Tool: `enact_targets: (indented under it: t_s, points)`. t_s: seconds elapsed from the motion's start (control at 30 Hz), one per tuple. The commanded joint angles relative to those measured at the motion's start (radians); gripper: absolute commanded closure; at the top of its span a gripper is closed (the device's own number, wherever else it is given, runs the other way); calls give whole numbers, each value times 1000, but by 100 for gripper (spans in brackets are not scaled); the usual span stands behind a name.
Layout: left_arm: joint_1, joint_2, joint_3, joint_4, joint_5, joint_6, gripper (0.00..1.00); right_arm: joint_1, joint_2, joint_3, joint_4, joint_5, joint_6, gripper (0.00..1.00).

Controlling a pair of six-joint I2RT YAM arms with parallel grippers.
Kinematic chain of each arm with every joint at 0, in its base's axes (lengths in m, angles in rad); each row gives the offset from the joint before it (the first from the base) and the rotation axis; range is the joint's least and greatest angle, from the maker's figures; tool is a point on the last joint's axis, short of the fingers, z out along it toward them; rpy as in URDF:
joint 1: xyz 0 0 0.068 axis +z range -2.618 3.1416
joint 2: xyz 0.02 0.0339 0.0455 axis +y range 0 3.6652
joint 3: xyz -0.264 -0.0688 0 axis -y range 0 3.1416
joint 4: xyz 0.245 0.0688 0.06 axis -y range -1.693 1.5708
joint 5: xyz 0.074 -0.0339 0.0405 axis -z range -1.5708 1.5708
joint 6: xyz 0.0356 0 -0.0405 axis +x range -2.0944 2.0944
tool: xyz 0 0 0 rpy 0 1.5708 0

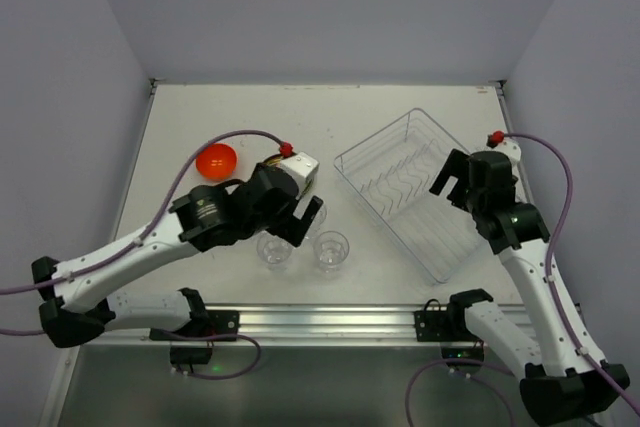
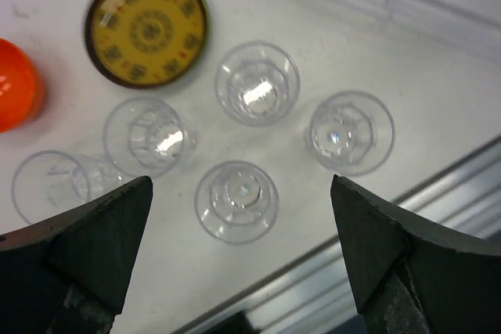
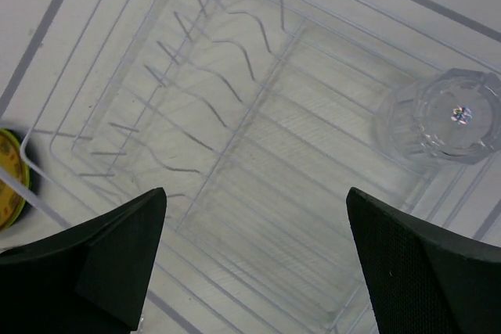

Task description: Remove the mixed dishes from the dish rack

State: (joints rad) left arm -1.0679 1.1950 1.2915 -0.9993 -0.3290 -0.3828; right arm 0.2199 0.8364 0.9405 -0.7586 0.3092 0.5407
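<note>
Several clear cups stand upright on the table under my left gripper (image 2: pixel 243 252), the nearest one (image 2: pixel 236 201) just ahead of its open, empty jaws. Beside them lie the olive-yellow patterned plate (image 2: pixel 146 27) and the orange bowl (image 2: pixel 16 84). From above I see the bowl (image 1: pixel 216 160), two cups (image 1: pixel 274 250) (image 1: pixel 331 250) and the left gripper (image 1: pixel 303 219) over the group. The dish rack (image 1: pixel 400 182) lies at the right. My right gripper (image 1: pixel 455 187) hangs open over it. One clear cup (image 3: pixel 450 119) stands in the rack (image 3: pixel 313 193), beyond the right gripper (image 3: pixel 254 263).
The wire plate holder (image 3: pixel 211 76) fills the rack's far half and holds no plates. The yellow plate's edge (image 3: pixel 9 181) shows outside the rack's left wall. An aluminium rail (image 1: pixel 320 322) runs along the table's near edge, close to the cups. Walls enclose the table on three sides.
</note>
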Motion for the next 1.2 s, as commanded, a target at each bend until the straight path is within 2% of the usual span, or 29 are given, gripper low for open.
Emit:
enact_targets:
  t_s: [0.0,0.03,0.07,0.17,0.2,0.3,0.5,0.6,0.67,0.8,1.07,1.17]
  points:
    - [12,-203,-117,215,-338,-16,0,-104,73,1,16,38,50,1]
    - [29,-230,-138,238,-399,-39,0,-202,96,7,21,10,36,1]
    - [73,-268,-150,246,-492,-57,0,-229,119,18,19,11,31,1]
    - [173,-346,-202,278,-615,-113,0,-277,196,72,2,105,36,1]
    - [199,-371,-221,306,-613,-113,0,-299,217,101,-19,114,44,1]
    - [270,-426,-259,360,-550,-74,0,-344,294,135,-45,117,64,1]
    - [275,-403,-271,281,-430,-16,0,-416,368,142,-44,143,55,1]
    - [275,-420,-353,320,-403,-2,0,-445,415,155,-44,126,16,1]
    - [275,-440,-395,367,-308,12,0,-456,443,156,-45,119,11,1]
    - [275,-436,-406,373,-285,8,0,-467,470,139,-22,82,10,1]
    - [275,-428,-416,390,-240,22,0,-471,526,113,-18,133,39,1]
    - [275,-416,-416,399,-222,30,0,-471,536,95,-1,97,54,1]
